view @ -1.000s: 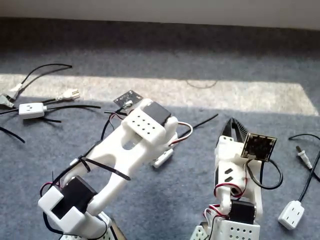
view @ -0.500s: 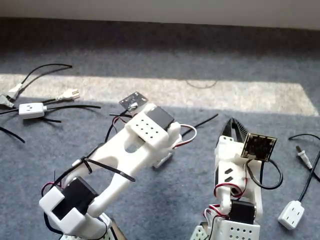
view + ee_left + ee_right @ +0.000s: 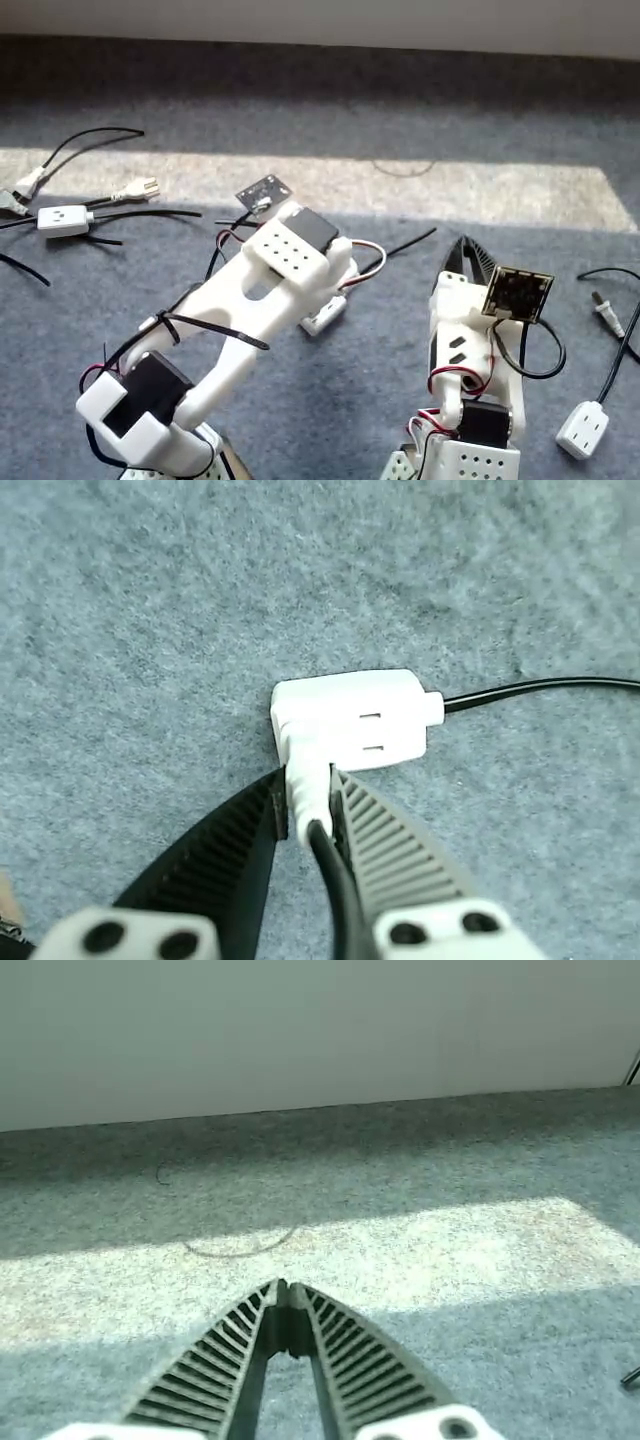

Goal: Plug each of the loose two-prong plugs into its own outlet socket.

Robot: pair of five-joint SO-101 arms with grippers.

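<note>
My left gripper (image 3: 308, 790) is shut on a white two-prong plug (image 3: 305, 770) whose black cord runs back between the fingers. The plug's head presses against the top of a white outlet socket (image 3: 350, 715) lying on the carpet; two slots on its top face are bare. I cannot tell if the prongs are in. In the high view the left arm (image 3: 260, 300) covers part of that socket (image 3: 326, 314). My right gripper (image 3: 283, 1300) is shut on nothing and points at the wall, raised above the carpet (image 3: 466, 250).
A second white socket (image 3: 60, 220) with loose plugs (image 3: 140, 187) and black cords lies at the far left. A third socket (image 3: 583, 428) sits front right, with a loose plug (image 3: 604, 312) behind it. Grey carpet lies between the arms.
The left arm's wrist swung slightly right half a second ago and has come back left. The right arm has not moved.
</note>
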